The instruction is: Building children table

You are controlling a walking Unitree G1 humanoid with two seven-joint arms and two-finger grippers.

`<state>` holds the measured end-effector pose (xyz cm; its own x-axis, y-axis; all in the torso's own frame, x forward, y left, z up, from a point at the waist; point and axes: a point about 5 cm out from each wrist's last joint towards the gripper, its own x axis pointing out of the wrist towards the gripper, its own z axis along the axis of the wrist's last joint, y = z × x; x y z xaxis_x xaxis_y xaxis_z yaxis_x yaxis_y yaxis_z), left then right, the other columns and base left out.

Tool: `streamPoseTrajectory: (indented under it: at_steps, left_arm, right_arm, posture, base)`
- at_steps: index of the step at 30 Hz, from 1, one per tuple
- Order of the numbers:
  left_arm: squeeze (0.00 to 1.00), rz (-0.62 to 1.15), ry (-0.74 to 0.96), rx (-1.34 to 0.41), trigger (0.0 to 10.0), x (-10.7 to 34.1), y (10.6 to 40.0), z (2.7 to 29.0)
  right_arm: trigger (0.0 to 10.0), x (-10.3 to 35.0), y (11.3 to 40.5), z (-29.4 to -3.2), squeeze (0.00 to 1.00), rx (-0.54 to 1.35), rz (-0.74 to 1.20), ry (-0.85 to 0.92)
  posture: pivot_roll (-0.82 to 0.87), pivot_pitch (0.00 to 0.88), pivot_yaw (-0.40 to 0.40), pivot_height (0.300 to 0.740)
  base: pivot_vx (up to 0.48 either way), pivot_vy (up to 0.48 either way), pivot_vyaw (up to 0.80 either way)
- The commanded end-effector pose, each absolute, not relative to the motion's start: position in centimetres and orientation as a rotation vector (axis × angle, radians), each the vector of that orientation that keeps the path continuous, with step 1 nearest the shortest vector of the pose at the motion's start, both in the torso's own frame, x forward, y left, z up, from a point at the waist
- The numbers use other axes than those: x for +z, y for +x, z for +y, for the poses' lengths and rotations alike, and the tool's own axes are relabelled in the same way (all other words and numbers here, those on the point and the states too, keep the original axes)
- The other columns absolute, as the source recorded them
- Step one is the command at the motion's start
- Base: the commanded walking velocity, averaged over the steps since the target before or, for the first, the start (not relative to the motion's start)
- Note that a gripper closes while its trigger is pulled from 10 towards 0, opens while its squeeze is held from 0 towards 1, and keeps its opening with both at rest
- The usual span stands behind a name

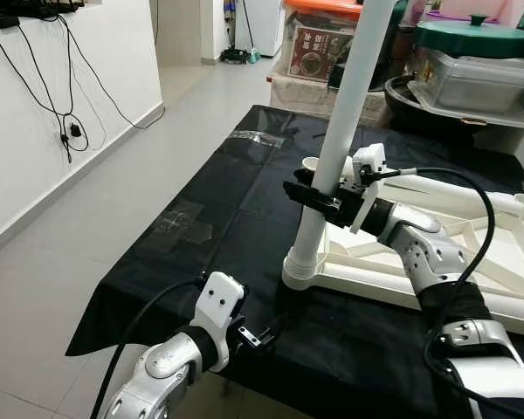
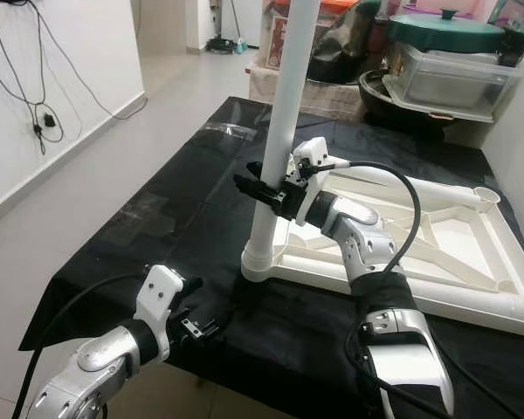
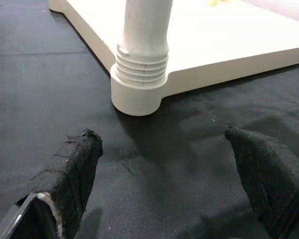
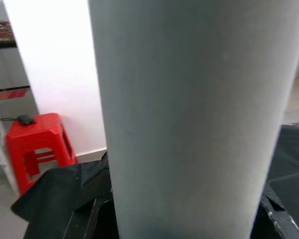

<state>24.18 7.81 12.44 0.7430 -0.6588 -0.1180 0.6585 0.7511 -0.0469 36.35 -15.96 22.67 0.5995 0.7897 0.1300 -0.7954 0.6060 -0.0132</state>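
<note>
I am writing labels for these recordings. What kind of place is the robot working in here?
Probably a lived-in home, perhaps a hallway or storage corner: a tiled floor, stacked plastic storage boxes and a red stool. The right tool grips a white table leg over a black floor cloth.

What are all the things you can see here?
Table top: one, white, upside down on the black cloth.
Table leg: one, white, upright in the table top's near corner socket.
Black cloth: one, spread on the floor.
Tub with green lid: one, clear, behind the cloth.
Stool: one, red, by the wall.
Cables: black, on the white wall.
Right gripper: black fingers shut around the table leg.
Left gripper: fingers open, low over the cloth near the socket.
</note>
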Motion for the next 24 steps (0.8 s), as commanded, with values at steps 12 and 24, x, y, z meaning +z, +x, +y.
streamPoseTrajectory:
  at_steps: [12, 24]
  left_arm:
    - [0.0, 0.143, 0.004, -0.723, 10.0, 11.6, 25.7, 7.3]
    - [0.0, 0.132, 0.026, -0.714, 10.0, 11.2, 27.1, 7.1]
  right_arm:
    - [0.0, 20.4, 34.3, -18.1, 0.0, 0.284, -0.121, 0.094]
    - [0.0, 19.8, 31.2, -17.1, 0.0, -0.534, -0.071, 0.249]
  posture:
    - [0.07, 0.0, -0.044, 0.74]
    - [0.07, 0.0, -0.042, 0.74]
  base:
    - [0.0, 0.0, 0.0]
    - [0.0, 0.0, 0.0]
